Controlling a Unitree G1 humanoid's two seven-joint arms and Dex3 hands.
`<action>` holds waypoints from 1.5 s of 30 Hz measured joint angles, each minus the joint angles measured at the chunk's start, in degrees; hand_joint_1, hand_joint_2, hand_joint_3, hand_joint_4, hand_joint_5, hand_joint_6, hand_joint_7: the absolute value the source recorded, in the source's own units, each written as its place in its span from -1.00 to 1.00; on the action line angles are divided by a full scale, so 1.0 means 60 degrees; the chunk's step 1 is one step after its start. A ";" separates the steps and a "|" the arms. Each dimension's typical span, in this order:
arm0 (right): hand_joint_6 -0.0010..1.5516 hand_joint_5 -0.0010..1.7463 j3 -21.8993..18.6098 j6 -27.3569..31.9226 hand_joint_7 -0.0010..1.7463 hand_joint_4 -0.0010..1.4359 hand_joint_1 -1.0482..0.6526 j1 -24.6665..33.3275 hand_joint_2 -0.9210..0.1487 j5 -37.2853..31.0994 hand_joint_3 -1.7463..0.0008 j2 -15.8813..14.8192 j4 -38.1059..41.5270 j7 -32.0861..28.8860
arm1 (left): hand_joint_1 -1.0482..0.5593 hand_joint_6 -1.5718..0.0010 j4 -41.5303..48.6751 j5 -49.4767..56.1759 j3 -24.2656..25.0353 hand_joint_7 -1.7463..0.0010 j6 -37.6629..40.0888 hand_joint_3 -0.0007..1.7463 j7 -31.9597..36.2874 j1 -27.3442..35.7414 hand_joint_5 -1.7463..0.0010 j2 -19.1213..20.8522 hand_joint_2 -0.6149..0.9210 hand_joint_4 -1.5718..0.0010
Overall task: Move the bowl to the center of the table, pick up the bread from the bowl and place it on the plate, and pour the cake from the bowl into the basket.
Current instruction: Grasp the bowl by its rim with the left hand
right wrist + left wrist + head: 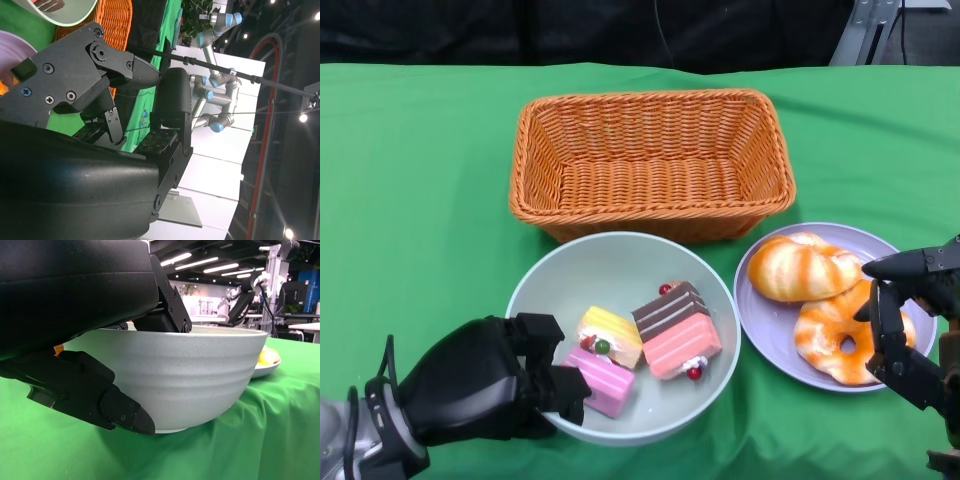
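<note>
bowl, pale grey-green, round, ceramic-looking, sits on green cloth-covered table, just in front of orange woven rectangular basket and beside pale purple round plate; bowl rim and plate rim nearly touch. left hand, black, grips bowl at its near-left rim: fingers over the rim inside, others on the outer wall low down (l. wrist view confirms, bowl base on the cloth). inside bowl: four toy cake slices, yellow w/ green bead, pink/magenta block touching the l. fingertips, brown slice and separate pink slice, each w/ red bead. no bread in bowl.

plate carries two orange-glazed bread pieces: rounded striped bun at far side, ring-shaped donut-like piece at near side, the two touching. right hand, black, at right edge of plate, fingers closed together, holding nothing; one finger lies over the ring bread's right edge, contact cannot tell. r. wrist view shows fingers closed w/ nothing between them, basket and bowl edge in the corner.

basket holds nothing visible.
</note>
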 measured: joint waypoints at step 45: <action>-0.07 0.72 0.0517 0.0142 0.33 0.09 0.05 0.0008 -0.34 -0.0215 0.00 -0.0004 0.1045 0.0444 | 0.26 -0.06 -0.3032 -0.1893 0.3236 -0.38 -0.2222 0.15 -0.1136 0.0616 -0.60 0.0301 0.39 -0.10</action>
